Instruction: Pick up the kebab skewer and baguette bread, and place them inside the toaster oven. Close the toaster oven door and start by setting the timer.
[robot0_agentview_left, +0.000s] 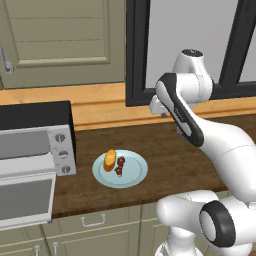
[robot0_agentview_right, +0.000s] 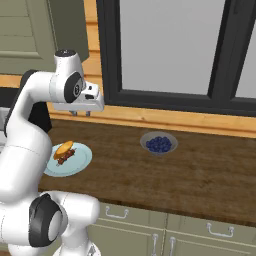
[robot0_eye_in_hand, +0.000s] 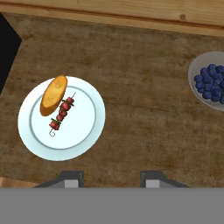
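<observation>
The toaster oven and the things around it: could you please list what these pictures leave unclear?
- Toaster oven, left base view: its left side is cut off by the picture's edge; the inside is not readable.
- Knobs: too small to read any setting.
- Bowl, hand view: cut off by the right edge.
- Gripper, hand view: just the fingertips rise above the grey band.

The countertop (robot0_eye_in_hand: 144, 113) is dark wood with a coarse, matt grain, and a paler, smoother honey-coloured wooden strip (robot0_agentview_left: 100, 105) runs behind it. The plate (robot0_eye_in_hand: 87, 131) looks like glazed ceramic — smooth, pale, faintly glossy. On it the baguette bread (robot0_eye_in_hand: 53, 95) has a dry, golden crust, while the kebab skewer (robot0_eye_in_hand: 61, 114) shows shiny red-brown chunks on a thin stick. The toaster oven (robot0_agentview_left: 30, 150) is brushed silver metal with a matt black top — its toaster oven door (robot0_agentview_left: 25, 197) holds greyish glass. The bowl (robot0_agentview_right: 146, 140) appears smooth and grey.
</observation>
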